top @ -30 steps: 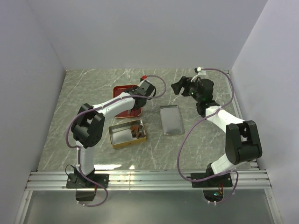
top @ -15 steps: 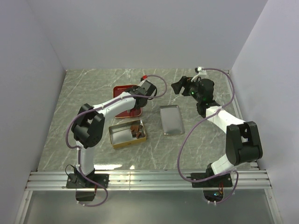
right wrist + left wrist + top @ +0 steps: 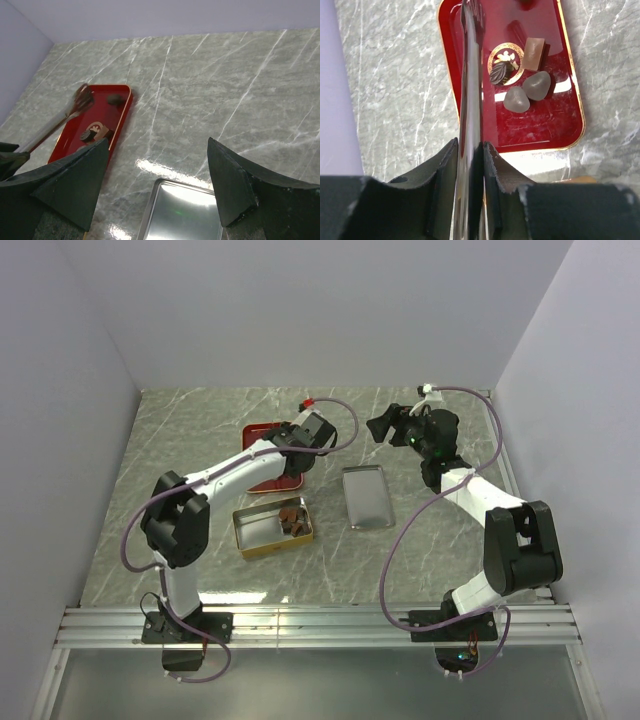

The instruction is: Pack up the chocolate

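Currently gripped: metal tongs [image 3: 470,90] are clamped between the fingers of the left gripper [image 3: 469,150], whose jaws are closed down on the handle. The tongs are seen edge-on with their arms pressed together, and whether anything is pinched at the tips cannot be told.
Right gripper [image 3: 156,145]: spread wide and empty, held over the far part of the marble table [image 3: 200,430], to the right of the tray.
Chocolate in the red tray [image 3: 540,135]: a block piece [image 3: 534,54] and two rounded pieces [image 3: 536,86] lie along one long edge, apart from the tongs.
Chocolate packed: several chocolate pieces [image 3: 293,517] are gathered at the right end of the gold tin [image 3: 255,532], which sits on the near side of the tray. A silver lid [image 3: 365,497] lies to its right.
Risk: a rounded piece could probably be squirted out sideways if squeezed off-centre. A piece could also be dropped over the tray's rim during the carry, or the thin tongs could twist in the fingers.
Orientation: the block's long axis runs roughly along the tray's long edge, slightly slanted. No clear long axis is shown by the rounded pieces.
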`<state>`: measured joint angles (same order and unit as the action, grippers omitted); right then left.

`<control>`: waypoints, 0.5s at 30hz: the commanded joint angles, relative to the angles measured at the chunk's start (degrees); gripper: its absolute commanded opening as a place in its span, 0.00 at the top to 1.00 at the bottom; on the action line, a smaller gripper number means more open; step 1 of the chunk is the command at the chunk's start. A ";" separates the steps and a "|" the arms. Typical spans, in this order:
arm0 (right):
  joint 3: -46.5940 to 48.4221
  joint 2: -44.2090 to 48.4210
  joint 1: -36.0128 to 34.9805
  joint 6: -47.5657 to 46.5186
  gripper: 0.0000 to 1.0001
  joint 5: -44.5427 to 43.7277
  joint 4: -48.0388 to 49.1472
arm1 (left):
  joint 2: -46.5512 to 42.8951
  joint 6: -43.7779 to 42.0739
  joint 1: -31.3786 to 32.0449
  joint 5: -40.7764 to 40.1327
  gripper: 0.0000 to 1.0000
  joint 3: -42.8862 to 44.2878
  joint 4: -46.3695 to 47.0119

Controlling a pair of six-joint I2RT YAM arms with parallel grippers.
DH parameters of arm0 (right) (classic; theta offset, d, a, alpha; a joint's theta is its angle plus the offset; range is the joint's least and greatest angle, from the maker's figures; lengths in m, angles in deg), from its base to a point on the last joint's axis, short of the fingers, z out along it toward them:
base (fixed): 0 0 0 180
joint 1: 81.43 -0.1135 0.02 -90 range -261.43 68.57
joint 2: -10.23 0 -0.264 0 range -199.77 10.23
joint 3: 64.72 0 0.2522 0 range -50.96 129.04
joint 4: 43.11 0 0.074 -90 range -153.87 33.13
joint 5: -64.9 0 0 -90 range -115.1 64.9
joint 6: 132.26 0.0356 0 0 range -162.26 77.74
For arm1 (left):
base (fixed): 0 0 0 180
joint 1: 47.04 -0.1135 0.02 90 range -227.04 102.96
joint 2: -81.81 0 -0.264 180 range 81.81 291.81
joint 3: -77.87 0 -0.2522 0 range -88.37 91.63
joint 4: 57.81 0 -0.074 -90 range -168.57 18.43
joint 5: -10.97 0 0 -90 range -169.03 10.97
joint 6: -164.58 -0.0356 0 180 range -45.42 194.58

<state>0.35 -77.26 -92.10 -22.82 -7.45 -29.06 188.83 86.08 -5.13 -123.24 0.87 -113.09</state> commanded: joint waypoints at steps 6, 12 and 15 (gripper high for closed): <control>0.28 2.05 -0.13 -0.37 0.14 1.07 1.98 | -5.85 3.34 1.42 -2.47 0.69 -2.57 -2.87; 0.19 2.58 -0.22 -0.46 0.14 0.90 2.07 | -6.12 2.12 1.42 -0.62 0.68 -3.36 0.38; 0.11 2.58 -0.22 -0.55 0.14 0.72 1.98 | -4.99 1.07 1.42 -0.70 0.67 -3.01 2.14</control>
<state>0.35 -77.21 -92.10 -22.79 -7.01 -29.06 185.51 87.77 -3.97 -123.68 -2.37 -114.29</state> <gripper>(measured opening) 0.858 0.331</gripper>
